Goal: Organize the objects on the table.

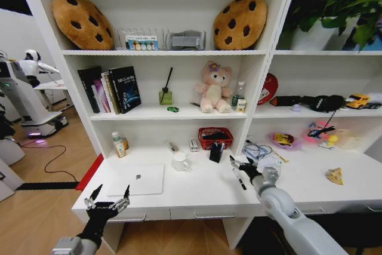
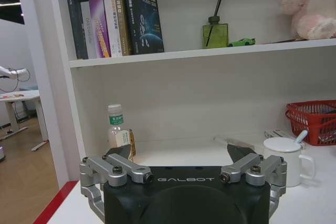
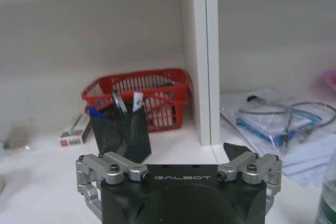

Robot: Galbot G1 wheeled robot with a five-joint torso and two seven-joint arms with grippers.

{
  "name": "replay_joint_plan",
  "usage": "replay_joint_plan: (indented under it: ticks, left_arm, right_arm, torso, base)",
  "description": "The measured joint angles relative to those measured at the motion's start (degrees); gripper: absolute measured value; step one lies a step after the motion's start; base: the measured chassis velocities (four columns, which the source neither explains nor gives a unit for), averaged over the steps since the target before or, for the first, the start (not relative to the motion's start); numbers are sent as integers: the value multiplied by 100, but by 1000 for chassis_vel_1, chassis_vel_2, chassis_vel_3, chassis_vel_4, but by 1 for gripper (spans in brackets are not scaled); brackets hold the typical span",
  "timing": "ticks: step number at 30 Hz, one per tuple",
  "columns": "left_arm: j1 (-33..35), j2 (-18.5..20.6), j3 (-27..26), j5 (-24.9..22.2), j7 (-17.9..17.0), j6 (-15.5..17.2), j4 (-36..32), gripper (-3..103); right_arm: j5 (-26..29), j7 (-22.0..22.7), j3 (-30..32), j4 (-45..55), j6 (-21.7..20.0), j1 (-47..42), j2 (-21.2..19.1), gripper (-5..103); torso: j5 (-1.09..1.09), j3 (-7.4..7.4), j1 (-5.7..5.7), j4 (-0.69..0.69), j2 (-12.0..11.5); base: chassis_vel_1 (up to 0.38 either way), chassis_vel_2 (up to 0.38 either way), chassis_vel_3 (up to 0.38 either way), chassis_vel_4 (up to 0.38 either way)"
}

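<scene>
Both grippers held open and empty above the white table (image 1: 197,198).

A slim, matte silver laptop (image 1: 138,179), closed and flat, is seen at the table's left. A black pen (image 1: 239,180) lies just below the right gripper (image 1: 241,166). The left gripper (image 1: 108,200), with splayed metal fingers, is held before the front edge. A black mesh pen holder (image 3: 121,132) stands before a red wire basket (image 3: 152,95).

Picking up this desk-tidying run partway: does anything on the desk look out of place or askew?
One thing: a black pen lies loose on the desk just beside the right gripper, while other pens stand in the pen holder. The laptop lies flat and closed. Nothing looks spilled or damaged.
</scene>
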Motion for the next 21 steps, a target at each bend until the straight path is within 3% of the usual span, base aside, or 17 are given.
replay_joint_plan:
  ticks: [4, 12, 21]
  left_arm:
    - [0, 0, 0, 0, 0, 0, 0, 100]
    - [0, 0, 0, 0, 0, 0, 0, 100]
    - [0, 0, 0, 0, 0, 0, 0, 100]
  right_arm:
    - [318, -299, -34, -343, -301, 143, -66, 100]
    - [170, -1057, -400, -1293, -506, 795, -40, 100]
    - [-36, -1284, -736, -2003, -403, 1215, 22, 101]
  torso:
    - [0, 0, 0, 2, -1]
    - [-1, 1, 2, 2, -2]
    - [-1, 1, 2, 1, -2]
  base:
    - [0, 0, 0, 0]
    - [0, 0, 0, 0]
    - [0, 0, 0, 0]
